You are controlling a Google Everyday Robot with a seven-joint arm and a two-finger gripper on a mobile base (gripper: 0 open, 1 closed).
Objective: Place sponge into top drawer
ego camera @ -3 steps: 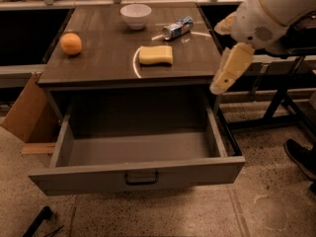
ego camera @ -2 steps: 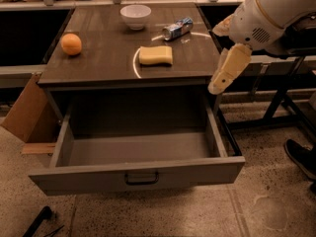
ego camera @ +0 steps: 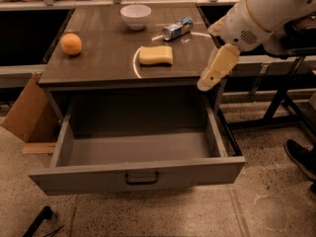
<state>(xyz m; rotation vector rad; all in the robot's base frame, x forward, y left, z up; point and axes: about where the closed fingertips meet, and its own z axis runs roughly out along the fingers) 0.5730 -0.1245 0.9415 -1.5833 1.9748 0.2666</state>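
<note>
The pale yellow sponge (ego camera: 156, 55) lies flat on the dark cabinet top (ego camera: 103, 58), near its middle. The top drawer (ego camera: 138, 174) is pulled fully open below, grey and empty inside, with a small dark bar handle (ego camera: 142, 178) on its front panel. My gripper (ego camera: 210, 79) hangs from the white arm at the right edge of the cabinet top, to the right of the sponge and slightly nearer the front, above the drawer's right wall. It holds nothing.
An orange (ego camera: 71, 44) sits at the top's left. A white bowl (ego camera: 136, 16) and a crushed can (ego camera: 177, 28) stand at the back. A cardboard box (ego camera: 27, 112) leans at the left. Dark table legs (ego camera: 276, 102) and a shoe (ego camera: 301, 157) are at the right.
My gripper has moved slightly left and down, closer to the cabinet's right edge. The sponge and drawer have not moved.
</note>
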